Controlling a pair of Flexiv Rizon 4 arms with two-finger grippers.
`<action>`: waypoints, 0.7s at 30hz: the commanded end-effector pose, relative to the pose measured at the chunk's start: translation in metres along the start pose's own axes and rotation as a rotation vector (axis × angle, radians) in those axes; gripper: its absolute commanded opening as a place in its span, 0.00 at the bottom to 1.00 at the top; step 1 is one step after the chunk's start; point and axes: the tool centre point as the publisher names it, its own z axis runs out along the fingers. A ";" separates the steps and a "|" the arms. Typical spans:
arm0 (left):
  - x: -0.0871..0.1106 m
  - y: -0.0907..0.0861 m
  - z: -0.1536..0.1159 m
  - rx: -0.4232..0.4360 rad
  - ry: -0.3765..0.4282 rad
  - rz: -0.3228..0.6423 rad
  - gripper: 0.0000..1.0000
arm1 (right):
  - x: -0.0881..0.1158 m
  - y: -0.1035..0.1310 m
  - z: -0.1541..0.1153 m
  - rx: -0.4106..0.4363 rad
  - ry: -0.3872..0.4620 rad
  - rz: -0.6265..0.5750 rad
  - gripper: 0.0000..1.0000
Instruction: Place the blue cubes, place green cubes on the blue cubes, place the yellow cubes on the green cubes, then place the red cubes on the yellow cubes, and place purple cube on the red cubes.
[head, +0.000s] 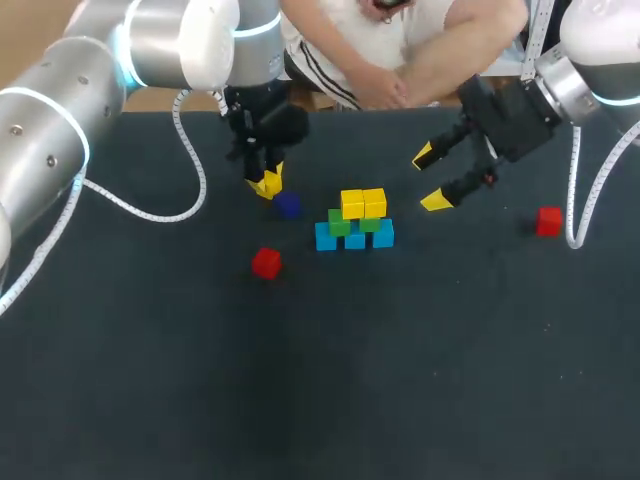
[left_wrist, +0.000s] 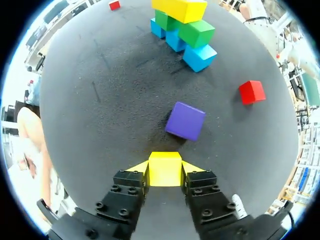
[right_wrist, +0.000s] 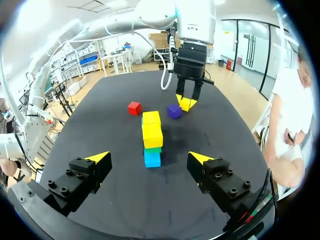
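Fingers of left arm (left_wrist: 129, 186) clamp yellow cube (left_wrist: 165, 169) between them; right fingers (right_wrist: 95, 161) gape apart.

Left gripper (left_wrist: 165, 167): clamped on a yellow cube (left_wrist: 164, 175).
Purple cube (left_wrist: 185, 121): just ahead.
Stack (left_wrist: 186, 30): blue, green, yellow layers, farther on.
Red cube (left_wrist: 251, 92): near the purple one; probably a second red cube (left_wrist: 114, 5) far off.

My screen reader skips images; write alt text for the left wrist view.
The left tool grips a yellow cube. A purple cube lies just ahead, a red cube farther off, and the blue, green and yellow stack beyond.
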 end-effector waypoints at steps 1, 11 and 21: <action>-0.002 -0.010 -0.011 0.138 0.006 -0.045 0.00 | 0.000 0.001 0.000 0.001 -0.001 -0.001 1.00; -0.017 -0.062 -0.028 0.103 -0.039 -0.328 0.00 | 0.000 0.001 0.000 0.001 -0.001 -0.001 1.00; -0.053 -0.090 -0.046 0.032 -0.029 -0.513 0.00 | 0.000 0.001 0.000 0.001 -0.001 -0.001 1.00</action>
